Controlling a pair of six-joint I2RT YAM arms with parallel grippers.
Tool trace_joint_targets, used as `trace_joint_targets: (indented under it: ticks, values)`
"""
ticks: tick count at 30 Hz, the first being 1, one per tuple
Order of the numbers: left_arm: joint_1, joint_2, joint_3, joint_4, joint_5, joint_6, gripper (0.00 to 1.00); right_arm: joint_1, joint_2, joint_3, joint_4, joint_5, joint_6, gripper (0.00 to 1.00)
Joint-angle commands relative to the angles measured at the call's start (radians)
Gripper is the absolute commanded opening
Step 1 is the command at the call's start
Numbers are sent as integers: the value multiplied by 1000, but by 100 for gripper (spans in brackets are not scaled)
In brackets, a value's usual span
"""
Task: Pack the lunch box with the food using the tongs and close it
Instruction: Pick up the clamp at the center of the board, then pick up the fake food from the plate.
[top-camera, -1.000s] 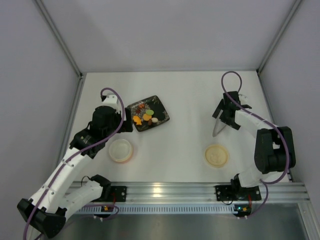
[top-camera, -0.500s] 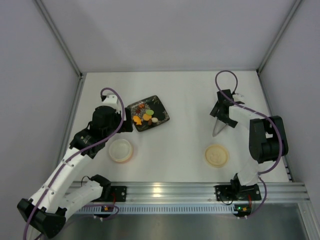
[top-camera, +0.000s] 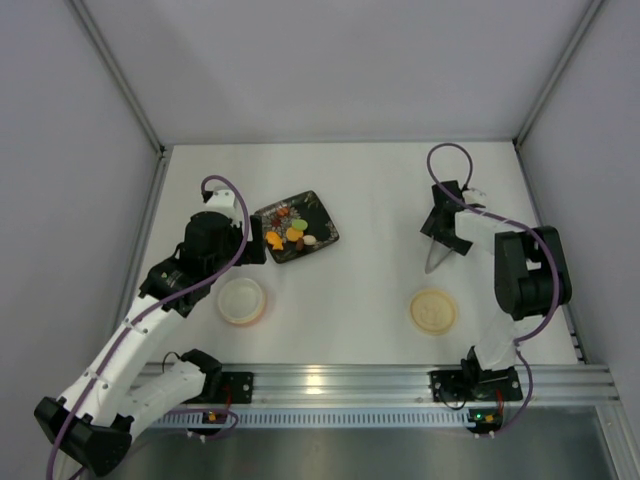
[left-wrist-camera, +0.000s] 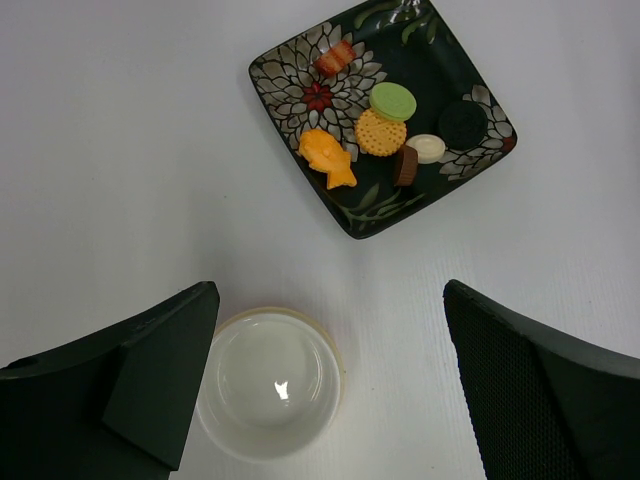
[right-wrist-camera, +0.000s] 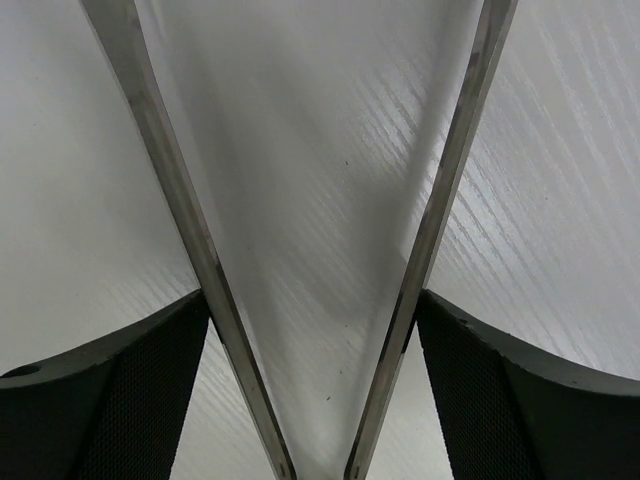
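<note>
Lunch box (left-wrist-camera: 272, 380) sits lidless on the bench (top-camera: 370, 200), near the front edge beside the left arm. Its cream inside is bare to the floor, with one glint of light on it. Its lid (top-camera: 433, 311) lies flat on the right side, well apart, also near the front edge. Food (left-wrist-camera: 378, 130) is all on the dark floral plate (left-wrist-camera: 440, 65) just behind the box: orange fish shape, green disc, tan cracker, black disc, and whitish, brown and red-striped bits, bunched toward the middle.

Left gripper (left-wrist-camera: 328, 320) hangs released, spread wide above box and plate, holding nothing. Right gripper (right-wrist-camera: 312, 300) straddles the tongs (right-wrist-camera: 165, 190), a finger against the outer side of each arm — grasping them where they lie on the bench, right of centre.

Broad open bench between plate and tongs; walls (top-camera: 70, 150) close on three sides.

From above, the right gripper hides most of the tongs — only the pointed end shows. The right wrist view cuts off both their ends. One left finger overlaps the box rim.
</note>
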Motion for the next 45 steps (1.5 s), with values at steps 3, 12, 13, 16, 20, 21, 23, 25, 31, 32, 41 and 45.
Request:
trace_joint_targets:
  ticks: [3, 12, 13, 16, 20, 21, 23, 25, 31, 32, 41, 45]
  values:
    - [-2, -14, 21, 48, -1, -3, 99, 5, 18, 3, 69, 10, -33, 79]
    - [-3, -14, 21, 48, 2, -3, 99, 12, 1, -14, 110, -85, -105, 55]
    - [-3, -14, 21, 46, 2, -3, 99, 17, -22, -14, 106, -87, -111, 53]
    - [-2, -12, 21, 48, 3, -2, 99, 46, -70, 15, 72, -95, -135, 45]
    - [-2, -12, 21, 48, 2, -2, 99, 101, -143, 44, 17, -87, -167, 44]
    - [-2, -12, 21, 48, -1, -3, 99, 126, -160, 49, 9, -87, -172, 44]
    - [-2, -11, 21, 48, -1, -2, 99, 161, -202, 63, -22, -85, -180, 44]
    - [-2, -11, 21, 48, -1, -2, 99, 181, -235, 69, -39, -90, -186, 45]
    - [-3, -11, 21, 48, -1, -5, 99, 243, -304, 54, -72, -116, -191, 44]
    - [-3, -9, 22, 48, 0, -5, 99, 250, -312, 52, -86, -118, -195, 44]
    - [-3, -29, 28, -27, -67, -2, 99, 307, -446, 46, -149, -207, -238, 39]
    - [-4, -55, 19, -49, -95, -12, 99, 362, -499, 64, -180, -237, -243, 39]
